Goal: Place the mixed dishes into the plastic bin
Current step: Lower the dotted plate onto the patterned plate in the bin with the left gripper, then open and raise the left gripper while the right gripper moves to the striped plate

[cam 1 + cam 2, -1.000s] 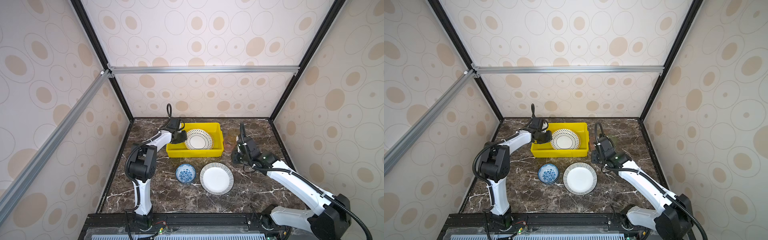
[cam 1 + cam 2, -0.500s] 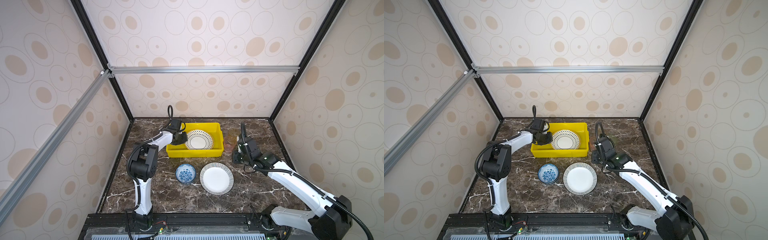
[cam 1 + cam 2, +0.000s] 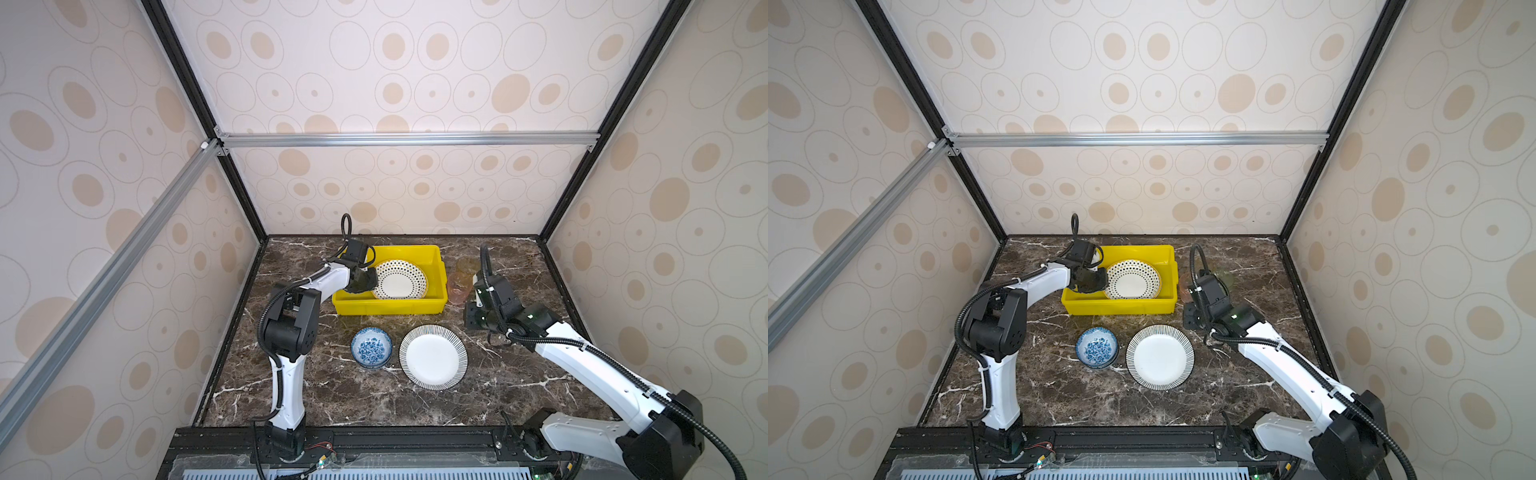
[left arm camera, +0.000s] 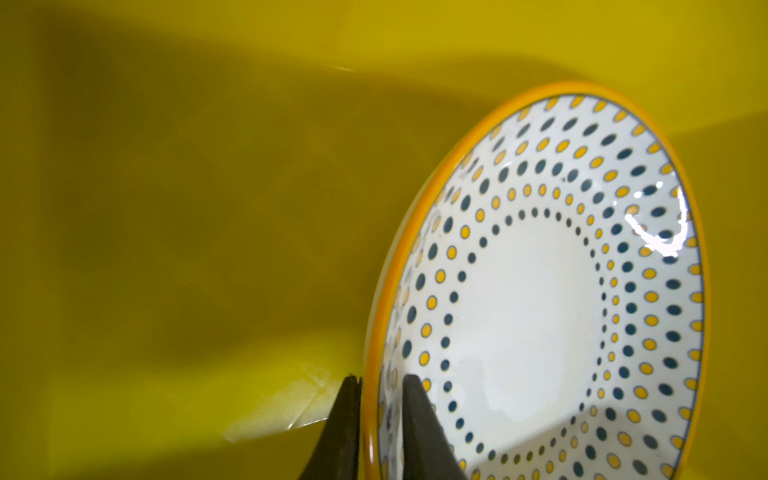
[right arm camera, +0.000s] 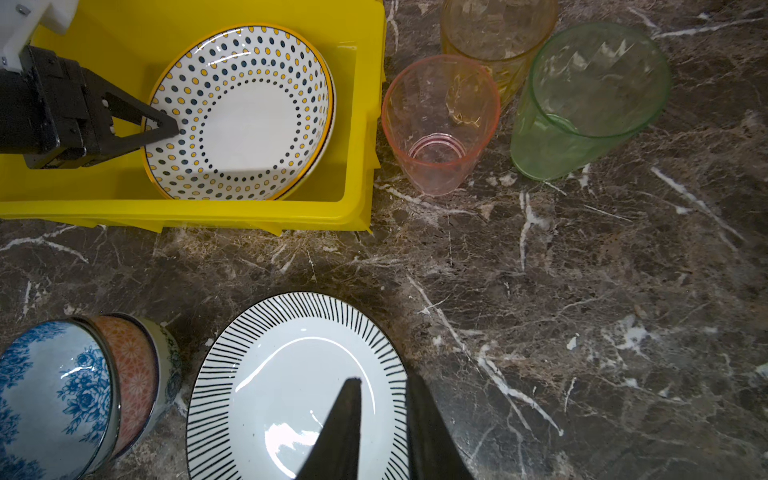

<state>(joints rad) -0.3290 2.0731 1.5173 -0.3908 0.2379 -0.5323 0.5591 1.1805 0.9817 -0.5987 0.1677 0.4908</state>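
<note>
Yellow rectangular plastic bin (image 3: 390, 307): holds round dotted white plate (image 3: 401, 282). Bin's 6 o'clock: small blue-floral bowl (image 3: 371, 347), round striped-rim white plate (image 3: 433, 356). 3 o'clock: pink clear cup (image 3: 456, 291), seemingly amber clear cup (image 3: 466, 266).

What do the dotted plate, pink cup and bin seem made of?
Dotted plate: probably glazed ceramic, given its glossy highlights. Pink cup: tinted clear plastic or glass; you see through it. Bin: yellow moulded plastic, smooth, slightly shiny.
</note>
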